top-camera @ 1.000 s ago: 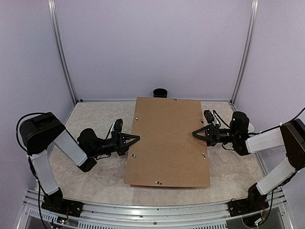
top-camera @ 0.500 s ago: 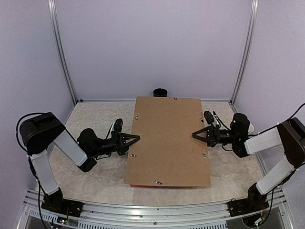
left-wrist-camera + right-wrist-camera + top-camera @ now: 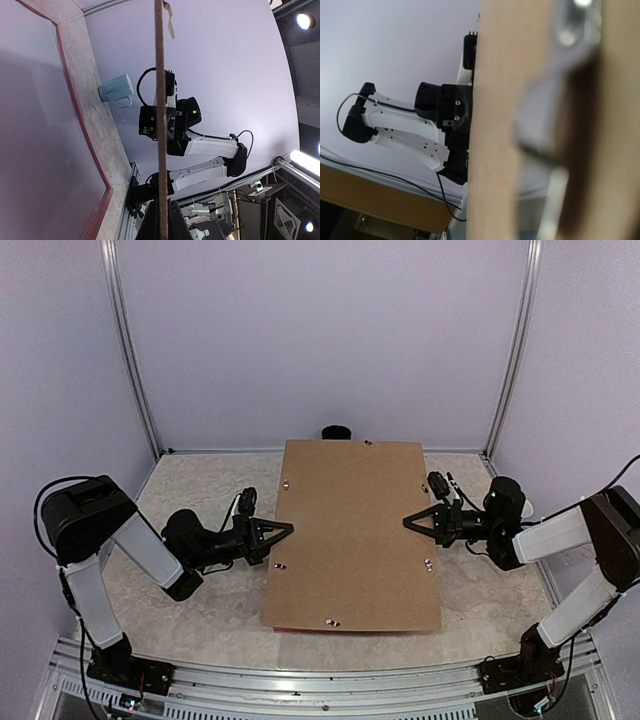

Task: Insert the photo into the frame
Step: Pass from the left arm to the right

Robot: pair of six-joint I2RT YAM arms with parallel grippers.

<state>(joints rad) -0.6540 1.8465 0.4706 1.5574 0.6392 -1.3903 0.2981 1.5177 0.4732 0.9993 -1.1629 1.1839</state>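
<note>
Brown backing board (image 3: 350, 540) tight in left hand (image 3: 290, 528) and right hand (image 3: 407, 523), both closed; pink frame (image 3: 295, 628) beneath.

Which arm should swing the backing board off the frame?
Right, probably. Left gripper and right gripper both clamp the backing board, but the right has only just taken hold.
</note>
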